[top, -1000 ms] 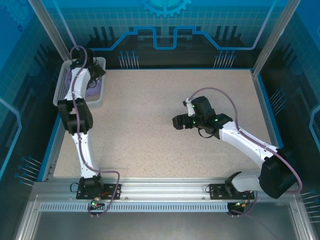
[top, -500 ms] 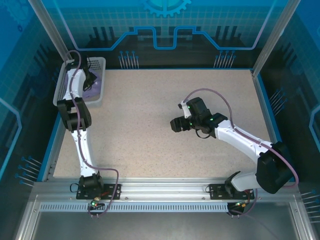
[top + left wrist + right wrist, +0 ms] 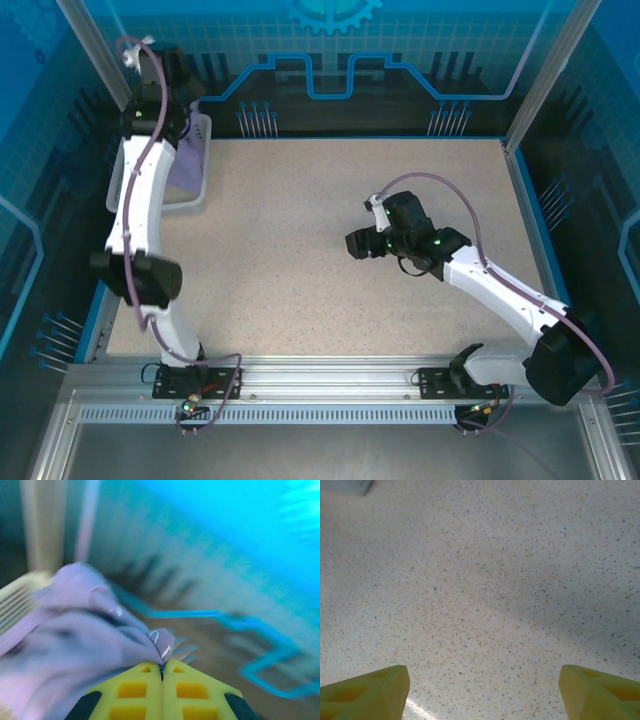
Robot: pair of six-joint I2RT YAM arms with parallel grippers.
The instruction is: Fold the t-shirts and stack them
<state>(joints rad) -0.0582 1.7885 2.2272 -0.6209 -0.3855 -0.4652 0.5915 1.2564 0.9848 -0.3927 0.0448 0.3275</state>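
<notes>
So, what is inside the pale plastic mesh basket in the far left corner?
A lavender cloth t-shirt, one edge pinched in the shut left gripper. The cloth and the left arm cover the floor of the basket, so anything beneath is hidden.

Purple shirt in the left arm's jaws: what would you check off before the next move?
1. Left jaws shut on the shirt: ok.
2. Shirt out of the basket: not ok, its lower part is still in it.
3. Which part of the shirt is pinched: cannot tell, the left wrist view is blurred.
4. Right jaws open and empty: ok.
5. Table under the right jaws free for laying out: ok.
</notes>
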